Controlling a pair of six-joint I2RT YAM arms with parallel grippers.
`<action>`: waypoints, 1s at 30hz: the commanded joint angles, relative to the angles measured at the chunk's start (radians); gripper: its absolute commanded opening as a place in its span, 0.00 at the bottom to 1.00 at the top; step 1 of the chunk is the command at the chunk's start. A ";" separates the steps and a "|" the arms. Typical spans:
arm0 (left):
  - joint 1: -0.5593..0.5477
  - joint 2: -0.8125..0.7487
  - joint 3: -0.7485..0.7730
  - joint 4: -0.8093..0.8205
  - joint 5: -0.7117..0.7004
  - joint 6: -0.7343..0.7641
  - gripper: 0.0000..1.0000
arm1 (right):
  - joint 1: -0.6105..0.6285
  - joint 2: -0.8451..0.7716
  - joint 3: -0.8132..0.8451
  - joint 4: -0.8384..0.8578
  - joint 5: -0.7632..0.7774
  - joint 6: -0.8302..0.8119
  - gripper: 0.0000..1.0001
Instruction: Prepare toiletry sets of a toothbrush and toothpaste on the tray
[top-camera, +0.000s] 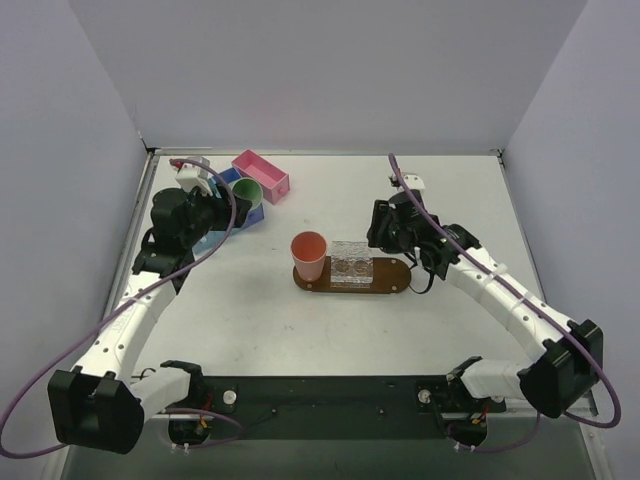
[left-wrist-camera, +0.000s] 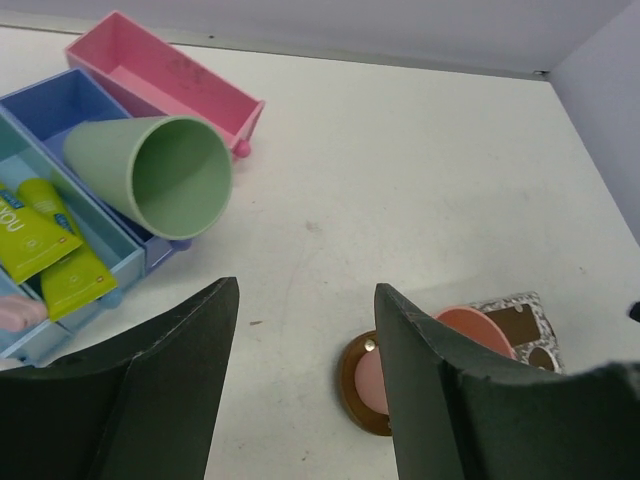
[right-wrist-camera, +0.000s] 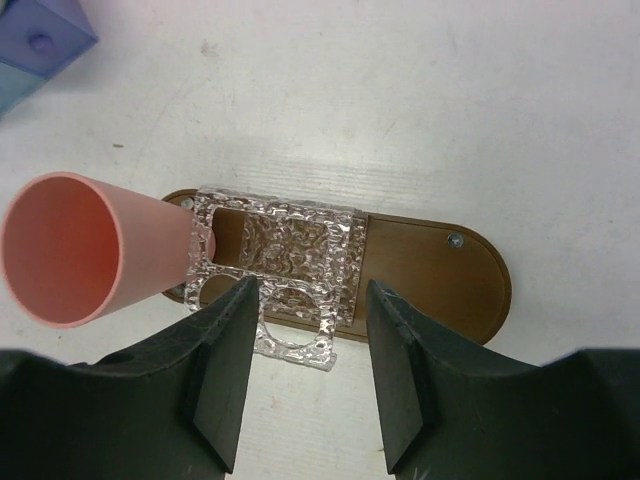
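Observation:
The dark brown tray (top-camera: 393, 276) lies at the table's middle, also in the right wrist view (right-wrist-camera: 440, 270) and the left wrist view (left-wrist-camera: 352, 388). A salmon-pink cup (top-camera: 309, 255) stands on its left end beside a clear textured holder (top-camera: 352, 263). Two yellow-green toothpaste tubes (left-wrist-camera: 40, 235) lie in a light blue bin (left-wrist-camera: 112, 248) at the back left. A pale pinkish toothbrush end (left-wrist-camera: 18, 312) shows there too. My left gripper (left-wrist-camera: 306, 288) is open and empty beside the bins. My right gripper (right-wrist-camera: 312, 285) is open and empty over the holder (right-wrist-camera: 290, 250).
A green cup (left-wrist-camera: 160, 175) lies on its side across the dark blue bin (left-wrist-camera: 50, 105). An empty pink bin (left-wrist-camera: 160, 80) stands behind it. White walls close the table's back and sides.

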 joint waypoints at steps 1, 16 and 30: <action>0.063 0.053 0.047 -0.037 -0.060 0.010 0.66 | 0.002 -0.085 -0.002 0.024 0.000 -0.054 0.41; 0.081 0.429 0.294 -0.194 -0.293 0.125 0.63 | -0.061 -0.248 -0.042 0.022 -0.083 -0.134 0.38; -0.015 0.622 0.468 -0.258 -0.475 0.172 0.59 | -0.118 -0.295 -0.101 0.021 -0.091 -0.148 0.39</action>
